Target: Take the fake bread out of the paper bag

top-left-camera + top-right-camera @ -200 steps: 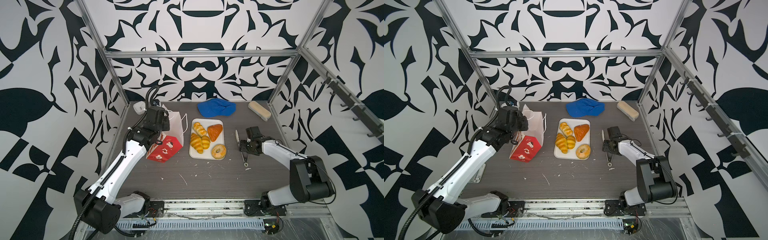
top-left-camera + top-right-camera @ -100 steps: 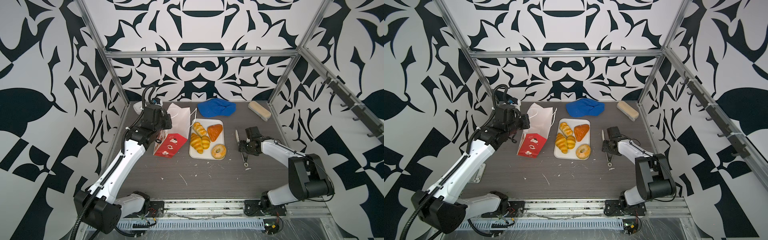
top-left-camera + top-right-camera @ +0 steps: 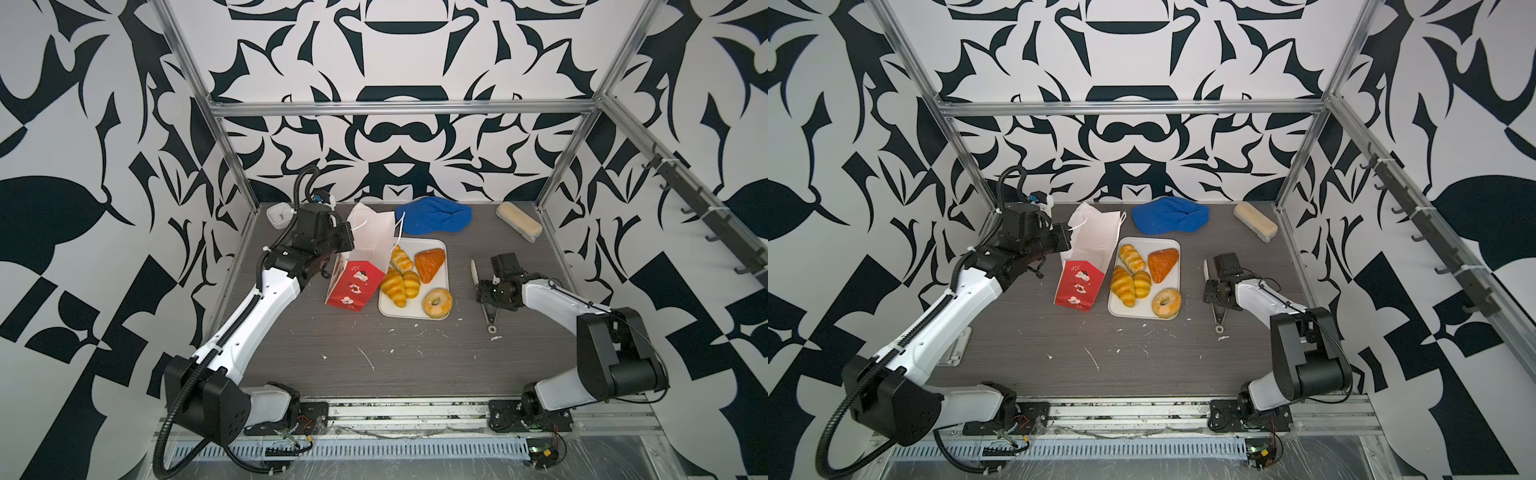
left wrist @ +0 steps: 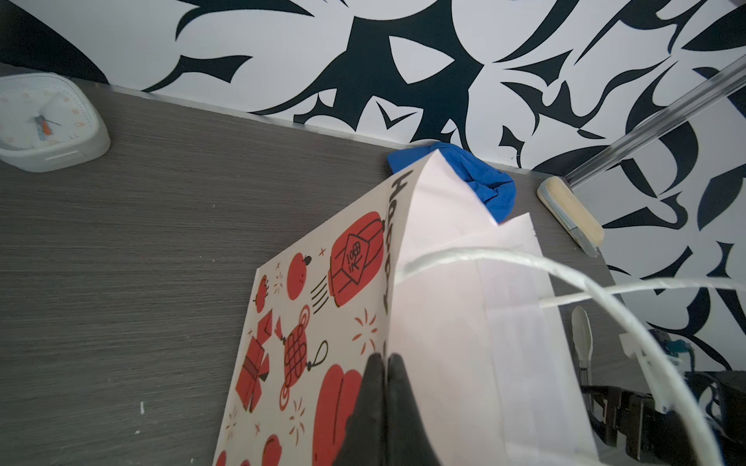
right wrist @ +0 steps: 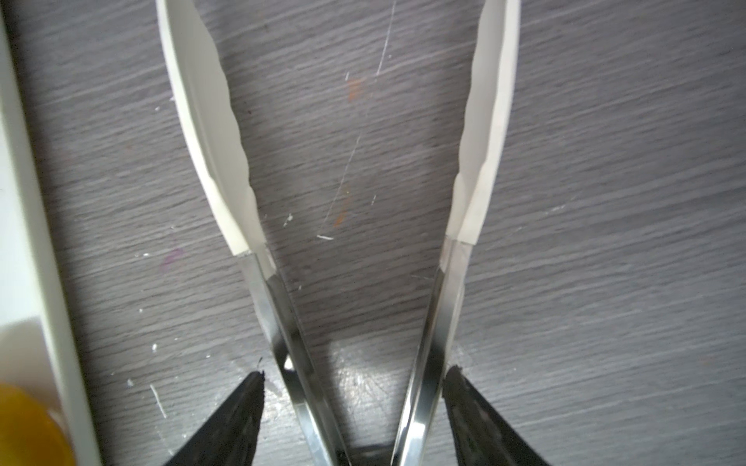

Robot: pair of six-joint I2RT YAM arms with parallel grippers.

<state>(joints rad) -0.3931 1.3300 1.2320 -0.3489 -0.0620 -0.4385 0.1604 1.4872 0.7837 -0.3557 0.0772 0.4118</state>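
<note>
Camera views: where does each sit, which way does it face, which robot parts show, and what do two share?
Top views: high in front, looking down on the table; both arms show.
Left wrist: on that arm, faces the back wall; left gripper pinching the paper bag.
Right wrist: on that arm, faces the table; right gripper open around tongs.
Shared: bag and blue cloth, top and left wrist.

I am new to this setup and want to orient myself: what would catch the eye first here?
The white tray mid-table with five glossy toy pastries stands out. Left of it, the left hand pinches the red-and-white paper bag; right of it, the right hand is open around white-tipped tongs.
</note>
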